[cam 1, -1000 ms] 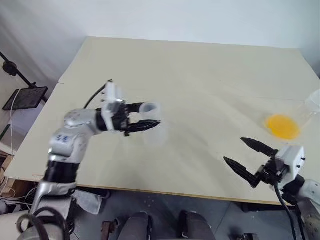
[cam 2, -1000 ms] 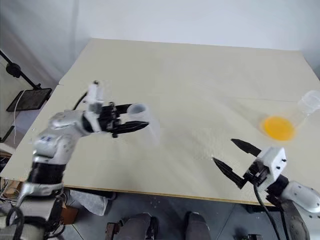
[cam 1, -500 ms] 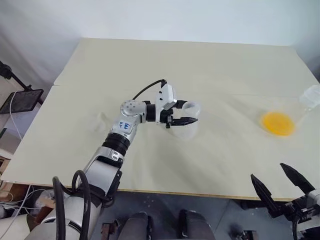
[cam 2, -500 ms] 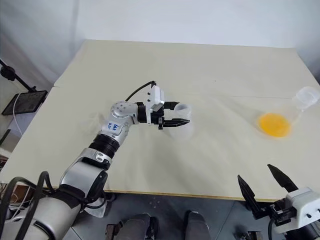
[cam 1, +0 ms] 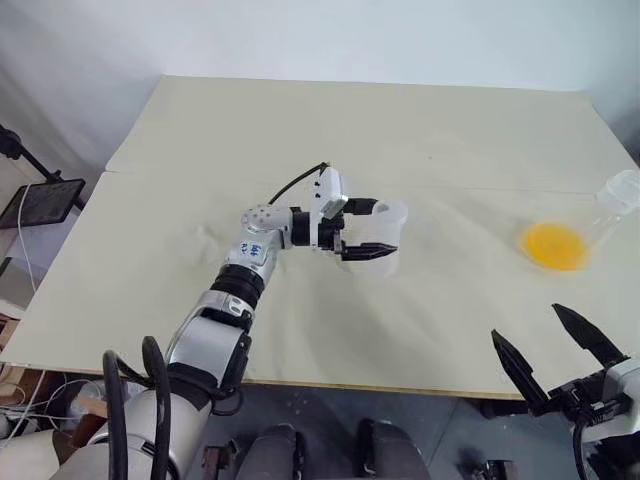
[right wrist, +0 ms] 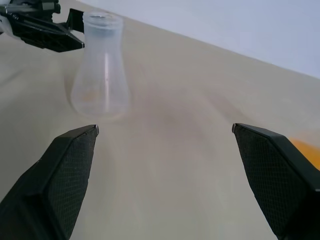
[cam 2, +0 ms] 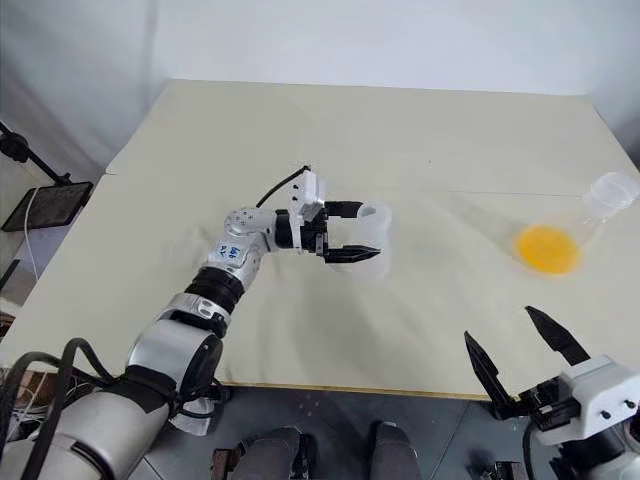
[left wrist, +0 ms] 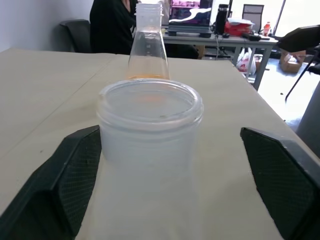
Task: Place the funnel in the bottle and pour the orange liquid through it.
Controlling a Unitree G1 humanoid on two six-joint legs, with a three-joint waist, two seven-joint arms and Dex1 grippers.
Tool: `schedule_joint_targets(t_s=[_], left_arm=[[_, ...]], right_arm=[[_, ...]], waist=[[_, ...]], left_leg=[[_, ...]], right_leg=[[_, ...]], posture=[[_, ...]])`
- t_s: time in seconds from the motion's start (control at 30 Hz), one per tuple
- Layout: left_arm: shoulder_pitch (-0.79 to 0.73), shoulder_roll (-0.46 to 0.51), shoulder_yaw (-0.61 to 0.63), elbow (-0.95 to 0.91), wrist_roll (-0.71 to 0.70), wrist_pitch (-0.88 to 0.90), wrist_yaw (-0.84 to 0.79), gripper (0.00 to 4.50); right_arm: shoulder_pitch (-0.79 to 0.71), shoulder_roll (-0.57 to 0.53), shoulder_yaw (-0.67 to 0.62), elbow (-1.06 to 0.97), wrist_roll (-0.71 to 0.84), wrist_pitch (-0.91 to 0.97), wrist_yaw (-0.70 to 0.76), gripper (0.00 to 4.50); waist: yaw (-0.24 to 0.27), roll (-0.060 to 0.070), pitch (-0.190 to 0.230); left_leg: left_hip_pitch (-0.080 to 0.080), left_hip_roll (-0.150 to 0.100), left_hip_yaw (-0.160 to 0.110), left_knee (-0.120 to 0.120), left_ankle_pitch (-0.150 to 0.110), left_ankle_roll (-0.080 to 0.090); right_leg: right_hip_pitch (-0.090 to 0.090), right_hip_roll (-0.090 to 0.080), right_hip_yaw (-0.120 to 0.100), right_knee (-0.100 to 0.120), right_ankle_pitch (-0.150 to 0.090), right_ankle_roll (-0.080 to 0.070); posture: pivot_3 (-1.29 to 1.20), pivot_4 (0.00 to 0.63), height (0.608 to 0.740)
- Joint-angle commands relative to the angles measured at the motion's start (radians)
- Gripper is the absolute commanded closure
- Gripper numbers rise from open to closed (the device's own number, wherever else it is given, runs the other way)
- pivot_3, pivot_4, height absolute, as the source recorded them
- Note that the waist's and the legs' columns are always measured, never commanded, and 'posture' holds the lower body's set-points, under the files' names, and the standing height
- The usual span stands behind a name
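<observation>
The translucent, colourless plastic bottle (cam 1: pixel 383 238) stands upright between the spread left gripper (cam 1: pixel 368 230) (nothing gripped); right gripper (cam 1: pixel 555 345) wide, empty; funnelling and pouring remain.

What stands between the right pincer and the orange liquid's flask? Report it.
Nothing visible. Only bare table lies between the right pincer and the flask; the bottle stands well off to the left.

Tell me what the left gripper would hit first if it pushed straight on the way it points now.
The translucent plastic bottle: it stands between the left gripper's open fingers, dead ahead. Beyond it, in line, the clear conical flask with orange liquid.
</observation>
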Motion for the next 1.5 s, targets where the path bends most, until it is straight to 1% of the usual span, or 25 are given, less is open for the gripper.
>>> schedule_joint_targets(t_s=[0.03, 0.2, 0.3, 0.4, 0.43, 0.47, 0.53, 0.57, 0.7, 0.77, 0.9, 1.1, 1.3, 1.4, 1.5], left_arm=[[0.035, 0.034, 0.04, -0.1, -0.045, 0.035, -0.033, 0.03], [0.134, 0.098, 0.069, -0.238, -0.082, 0.051, -0.075, 0.03], [0.23, 0.163, 0.093, -0.354, -0.113, 0.069, -0.109, 0.03], [0.301, 0.206, 0.11, -0.445, -0.142, 0.091, -0.115, 0.03], [0.355, 0.237, 0.138, -0.502, -0.17, 0.118, -0.112, 0.03], [0.436, 0.285, 0.182, -0.554, -0.189, 0.137, -0.1, 0.03], [0.558, 0.348, 0.253, -0.638, -0.221, 0.174, -0.054, 0.03], [0.595, 0.363, 0.275, -0.668, -0.231, 0.189, -0.026, 0.03], [0.774, 0.403, 0.395, -0.773, -0.231, 0.194, 0.118, 0.03], [0.868, 0.411, 0.461, -0.815, -0.227, 0.165, 0.177, 0.03], [1.031, 0.39, 0.605, -0.904, -0.266, 0.152, 0.295, 0.03], [1.242, 0.352, 0.802, -0.893, -0.298, 0.11, 0.422, 0.03], [1.361, 0.348, 0.839, -0.912, -0.298, 0.078, 0.424, 0.03], [1.37, 0.352, 0.826, -0.938, -0.309, 0.083, 0.429, 0.03], [1.332, 0.368, 0.789, -0.96, -0.313, 0.112, 0.44, 0.03]], right_arm=[[-0.032, -0.031, 0.011, 0.012, 0.018, 0.009, 0.006, 0.0], [-0.092, -0.069, 0.032, 0.046, 0.029, 0.025, 0.02, 0.0], [-0.153, -0.104, 0.057, 0.083, 0.035, 0.038, 0.042, 0.0], [-0.196, -0.127, 0.072, 0.113, 0.04, 0.044, 0.061, 0.0], [-0.227, -0.14, 0.084, 0.129, 0.044, 0.049, 0.07, 0.0], [-0.271, -0.158, 0.103, 0.151, 0.048, 0.057, 0.086, 0.0], [-0.339, -0.183, 0.137, 0.176, 0.054, 0.071, 0.108, 0.0], [-0.361, -0.191, 0.148, 0.184, 0.058, 0.076, 0.117, 0.0], [-0.455, -0.229, 0.229, 0.191, 0.075, 0.116, 0.166, 0.0], [-0.495, -0.247, 0.264, 0.201, 0.084, 0.133, 0.199, 0.0], [-0.581, -0.262, 0.311, 0.24, 0.119, 0.166, 0.253, 0.0], [-0.701, -0.259, 0.412, 0.282, 0.115, 0.184, 0.341, 0.0], [-0.758, -0.244, 0.444, 0.319, 0.107, 0.177, 0.359, 0.0], [-0.764, -0.242, 0.445, 0.331, 0.101, 0.172, 0.366, 0.0], [-0.766, -0.243, 0.443, 0.345, 0.092, 0.161, 0.369, 0.0]], waist=[[-0.001, 0.0, 0.0], [-0.003, 0.0, 0.0], [-0.004, 0.0, 0.0], [-0.002, 0.0, 0.0], [-0.003, 0.0, 0.0], [-0.005, 0.0, 0.0], [-0.02, 0.001, 0.0], [-0.028, 0.001, 0.0], [-0.024, 0.001, 0.0], [-0.023, 0.001, 0.0], [-0.025, 0.0, 0.0], [-0.029, 0.0, 0.0], [-0.024, -0.001, -0.001], [-0.024, -0.002, -0.001], [-0.027, -0.002, -0.001]], left_leg=[[0.0, 0.0, 0.0, 0.0, 0.0, 0.0], [0.001, 0.0, -0.001, 0.0, 0.0, 0.0], [0.001, 0.0, -0.001, 0.001, 0.0, 0.0], [0.001, 0.0, -0.002, 0.001, 0.0, 0.0], [0.001, 0.0, -0.004, 0.002, 0.0, 0.0], [0.001, 0.0, -0.005, 0.002, 0.0, 0.0], [0.002, 0.0, -0.005, 0.002, 0.0, -0.001], [0.002, 0.001, -0.006, 0.001, 0.0, -0.001], [0.001, 0.002, -0.013, 0.002, -0.001, -0.002], [0.002, 0.002, -0.013, 0.002, -0.001, -0.002], [0.001, 0.001, -0.014, 0.001, -0.001, -0.003], [0.002, 0.001, -0.013, 0.001, -0.002, -0.003], [0.001, 0.0, -0.014, 0.001, -0.002, -0.003], [0.001, 0.0, -0.014, 0.0, -0.003, -0.002], [0.001, 0.0, -0.014, 0.0, -0.003, -0.002]], right_leg=[[0.0, 0.0, 0.0, 0.0, 0.0, 0.0], [-0.001, 0.0, 0.0, 0.004, 0.0, 0.0], [0.0, -0.001, 0.0, 0.005, 0.0, 0.0], [-0.001, -0.001, 0.0, 0.005, 0.0, 0.0], [0.0, -0.002, 0.0, 0.006, 0.0, 0.0], [0.0, -0.002, 0.001, 0.006, 0.0, 0.0], [0.001, -0.004, 0.003, 0.005, 0.0, 0.0], [0.001, -0.004, 0.005, 0.005, 0.0, 0.0], [0.002, -0.006, 0.003, 0.006, -0.001, -0.002], [0.002, -0.007, 0.003, 0.006, -0.001, -0.002], [0.003, -0.009, 0.002, 0.004, -0.001, -0.002], [0.003, -0.01, 0.001, 0.003, -0.001, -0.002], [0.003, -0.012, 0.0, -0.002, -0.001, -0.002], [0.003, -0.013, 0.0, -0.002, -0.001, -0.002], [0.003, -0.013, 0.0, -0.002, -0.001, -0.002]], posture=[[0.0, 0.15, 0.74], [0.0, 0.15, 0.74], [0.0, 0.15, 0.74], [0.0, 0.15, 0.74], [0.0, 0.15, 0.74], [0.0, 0.15, 0.74], [0.0, 0.15, 0.74], [0.0, 0.15, 0.74], [0.0, 0.15, 0.74], [0.0, 0.15, 0.74], [0.0, 0.15, 0.74], [0.0, 0.15, 0.74], [0.0, 0.15, 0.74], [0.0, 0.15, 0.74], [0.0, 0.15, 0.74]])
